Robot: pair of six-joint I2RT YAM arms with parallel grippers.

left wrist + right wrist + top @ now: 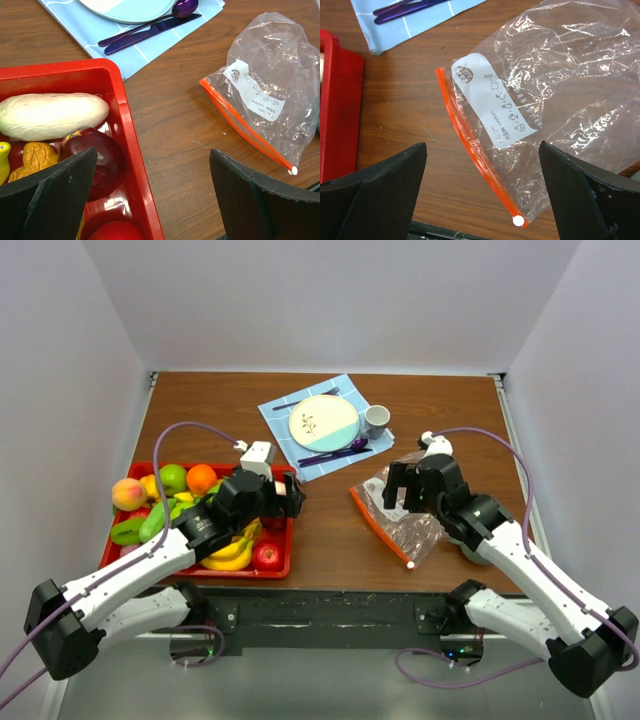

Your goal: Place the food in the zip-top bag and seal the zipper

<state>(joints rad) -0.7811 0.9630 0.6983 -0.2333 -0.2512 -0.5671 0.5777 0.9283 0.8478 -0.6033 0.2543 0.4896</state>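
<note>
The food lies in a red tray (283,565) at the left: peach (127,493), green apple (173,477), orange (201,478), cucumber (155,520), bananas (232,555), red apple (267,556). My left gripper (155,200) is open and empty, hovering over the tray's right rim (132,165), above a dark red fruit (97,160). The clear zip-top bag (405,520) lies flat on the table at the right. Its orange-red zipper (470,150) has a white slider (519,220) at the near end. My right gripper (482,195) is open and empty above the zipper.
A blue napkin (285,440) at the back centre carries a pale plate (323,422) and purple cutlery (335,453), with a small cup (376,421) beside it. A pale long vegetable (50,116) lies in the tray. White walls enclose the table on three sides.
</note>
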